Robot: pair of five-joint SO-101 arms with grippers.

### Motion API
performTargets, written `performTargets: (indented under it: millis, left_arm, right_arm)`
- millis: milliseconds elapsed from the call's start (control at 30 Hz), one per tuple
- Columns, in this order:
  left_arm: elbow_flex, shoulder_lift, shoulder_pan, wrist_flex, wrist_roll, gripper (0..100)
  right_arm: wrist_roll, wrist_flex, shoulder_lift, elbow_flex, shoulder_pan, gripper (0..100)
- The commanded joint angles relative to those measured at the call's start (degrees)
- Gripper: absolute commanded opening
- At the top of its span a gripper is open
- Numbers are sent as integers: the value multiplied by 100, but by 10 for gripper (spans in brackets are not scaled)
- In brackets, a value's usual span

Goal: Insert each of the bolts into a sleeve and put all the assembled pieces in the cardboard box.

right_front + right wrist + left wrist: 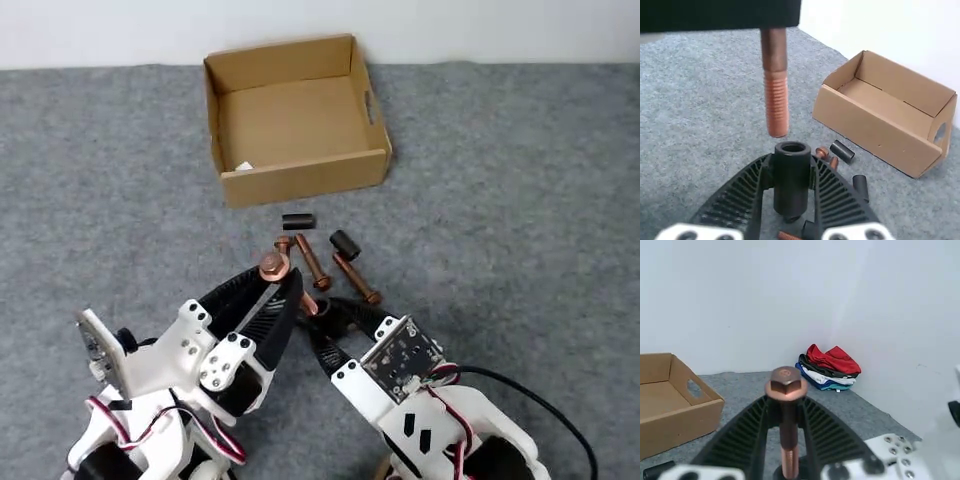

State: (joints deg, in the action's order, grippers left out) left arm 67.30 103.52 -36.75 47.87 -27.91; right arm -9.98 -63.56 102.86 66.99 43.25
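Note:
My left gripper (pixel 279 283) is shut on a copper bolt (pixel 788 430), held upright with its hex head (pixel 273 265) on top. My right gripper (pixel 791 172) is shut on a black sleeve (pixel 791 180), open end up. The bolt's threaded tip (pixel 776 112) hangs just above the sleeve's hole, apart from it. The open cardboard box (pixel 305 173) stands beyond both grippers. Two loose sleeves (pixel 297 221) (pixel 345 243) and three loose bolts (pixel 312 262) (pixel 357 278) (pixel 283 243) lie on the grey carpet between the box and the grippers.
A small white scrap (pixel 243 166) lies inside the box. A pile of folded clothes (pixel 830 367) sits against the wall far off. Bare grey carpet (pixel 520 200) stretches to either side of the box.

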Motion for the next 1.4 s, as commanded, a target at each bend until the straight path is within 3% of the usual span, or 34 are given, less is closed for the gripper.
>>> performTargets:
  millis: [0, 400, 633, 800, 1067, 1267, 1367]
  left_arm:
    - [57, 26, -26, -378, -53, 5]
    - [567, 18, -44, -642, -53, 5]
    - [602, 18, -659, 554, -26, 5]
    - [637, 18, -695, 835, 246, 9]
    - [602, 18, -668, 1301, 633, 232]
    - [338, 18, -633, 1275, 765, 233]
    - [110, 18, -290, 1275, 774, 233]
  right_arm:
    - [-158, 189, -136, -79, 48, 9]
    - [-193, 453, -136, -79, 48, 9]
    - [-387, 462, -136, -88, 48, 9]
    - [-466, 769, -136, -88, 48, 9]
    - [-466, 778, -136, -62, 48, 9]
    - [-466, 769, -136, -44, 22, 9]
    - [-466, 769, -136, 53, 22, 9]
